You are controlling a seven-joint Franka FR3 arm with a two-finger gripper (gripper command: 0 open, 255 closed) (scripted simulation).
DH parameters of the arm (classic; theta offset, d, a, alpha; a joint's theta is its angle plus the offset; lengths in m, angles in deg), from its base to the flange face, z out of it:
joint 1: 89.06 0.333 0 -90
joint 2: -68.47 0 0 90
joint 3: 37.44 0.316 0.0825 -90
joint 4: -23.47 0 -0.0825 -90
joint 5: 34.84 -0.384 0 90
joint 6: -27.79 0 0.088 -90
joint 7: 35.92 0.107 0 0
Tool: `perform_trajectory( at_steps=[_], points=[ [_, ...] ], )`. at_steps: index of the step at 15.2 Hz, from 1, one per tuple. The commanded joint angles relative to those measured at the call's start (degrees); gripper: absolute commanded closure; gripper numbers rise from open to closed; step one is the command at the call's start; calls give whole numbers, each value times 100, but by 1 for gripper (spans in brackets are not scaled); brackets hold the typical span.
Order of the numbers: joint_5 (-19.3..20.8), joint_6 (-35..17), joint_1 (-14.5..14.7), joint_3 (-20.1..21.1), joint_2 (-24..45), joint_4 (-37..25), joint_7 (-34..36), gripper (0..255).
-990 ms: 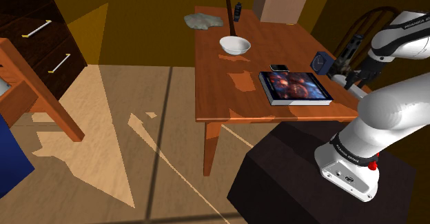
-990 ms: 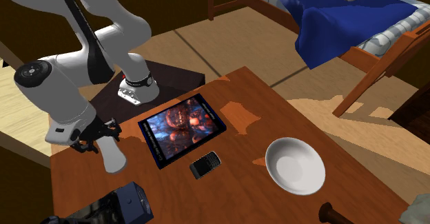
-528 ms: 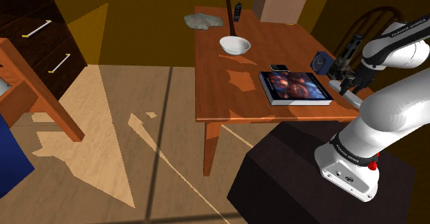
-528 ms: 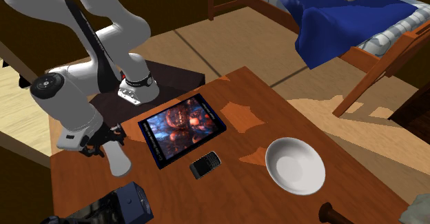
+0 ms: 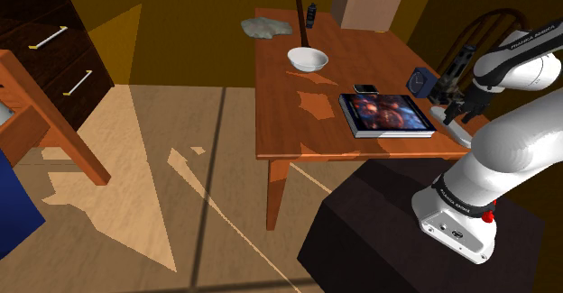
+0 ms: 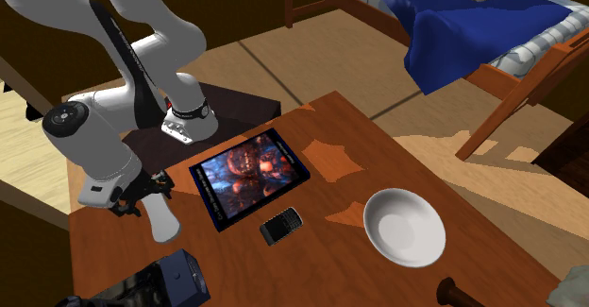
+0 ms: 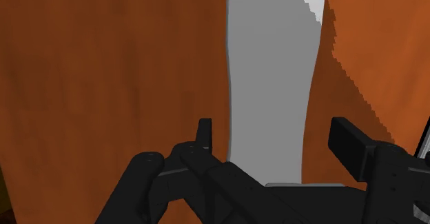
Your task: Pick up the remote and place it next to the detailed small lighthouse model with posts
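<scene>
**While the Fingers Stand Apart, the Remote Is Straddled but Not Gripped**

Where the table (image 5: pixel 287 133) runs nearest the stand, the remote (image 7: pixel 272 85) is found lying flat on the wood. It is drawn as a long, plain light-grey body. In the second exterior view the remote (image 6: pixel 162 218) is seen just beside the book (image 6: pixel 250 178), on that view's left. In the shoulder view the remote (image 5: pixel 458 131) is seen at the book's (image 5: pixel 388 114) right, close to the table edge.

The gripper (image 7: pixel 274 129) is lowered over the remote's near end. Its jaws are spread wide, with one finger set on each side of the remote. A strip of bare wood is visible between each finger and the remote, so no contact is made and nothing is held. In the second exterior view the gripper (image 6: pixel 142 194) is placed at the remote's end nearest the arm. In the shoulder view the gripper (image 5: pixel 460 111) is seen directly above the remote.

The lighthouse (image 5: pixel 456 66), a dark model with thin posts, is located beside the blue clock (image 5: pixel 420 81), near the remote but apart from it.

A phone (image 6: pixel 280 225) is laid just beside the book. A white bowl (image 6: pixel 405 225) is set farther along the table, well apart from the remote.
</scene>
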Motion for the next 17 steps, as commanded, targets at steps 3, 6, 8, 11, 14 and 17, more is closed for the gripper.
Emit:
perform_trajectory(
  at_steps=[3,6,8,11,14,17],
  points=[
    [-1,-1,1,0,0,-1,0,0],
    [152,344,-195,212,-319,-39,117,0],
    [280,990,-468,579,-878,-134,243,0],
    [283,1228,-552,715,-1069,-179,264,0],
    [283,1228,-552,716,-1069,-179,263,0],
    [282,1228,-552,715,-1069,-179,263,0]
  ],
)
